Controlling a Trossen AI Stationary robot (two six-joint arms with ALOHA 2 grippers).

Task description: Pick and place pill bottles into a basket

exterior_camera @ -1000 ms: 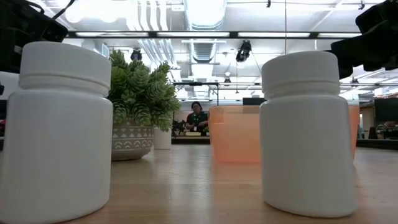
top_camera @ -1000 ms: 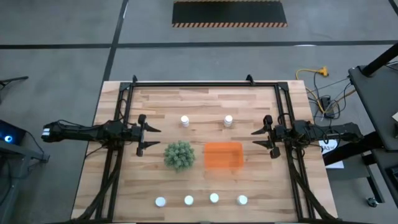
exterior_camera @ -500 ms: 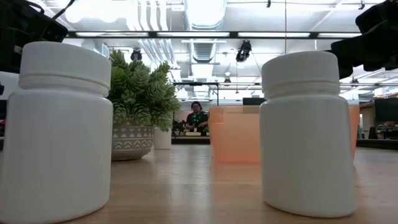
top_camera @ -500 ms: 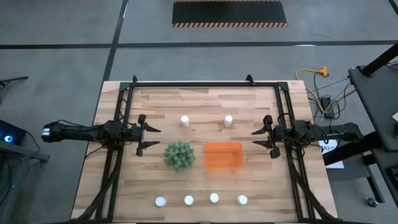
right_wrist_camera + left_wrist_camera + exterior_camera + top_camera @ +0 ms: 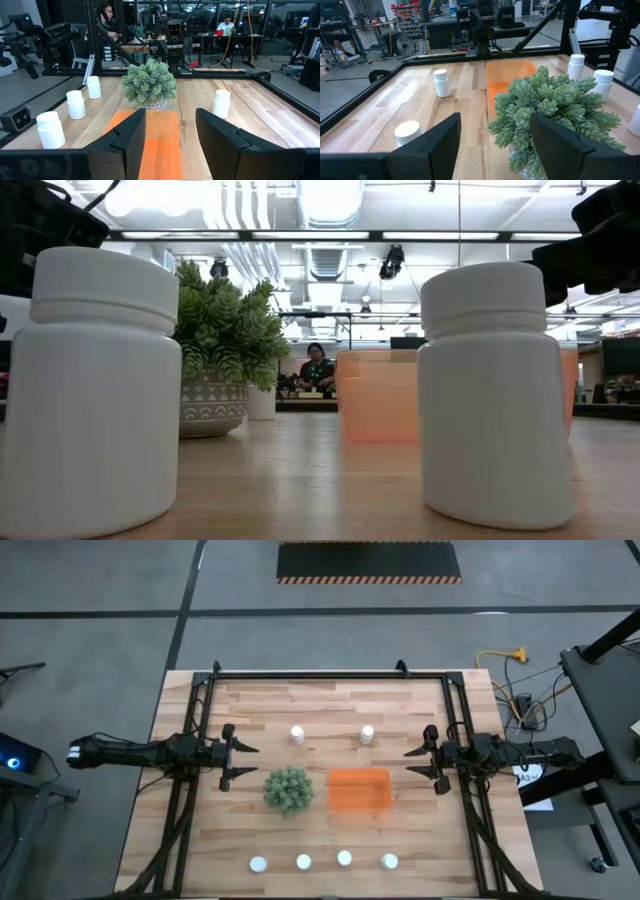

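Six white pill bottles stand upright on the wooden table. Two are toward the far side [image 5: 297, 734] [image 5: 367, 734], and several stand in a row along the near edge [image 5: 258, 864] [image 5: 389, 861]. The orange basket [image 5: 359, 789] sits on the table's middle, right of a green plant [image 5: 288, 789]. My left gripper [image 5: 243, 760] hovers open at the table's left side, pointing at the plant [image 5: 550, 115]. My right gripper [image 5: 410, 762] hovers open at the right side, facing the basket [image 5: 160, 145]. Neither touches anything.
A black frame [image 5: 330, 673] runs along the table's far, left and right sides. In the low view, two bottles [image 5: 100, 390] [image 5: 495, 390] stand close to the camera. Bare wood lies between the basket and the near row. A person [image 5: 316, 368] sits in the room beyond.
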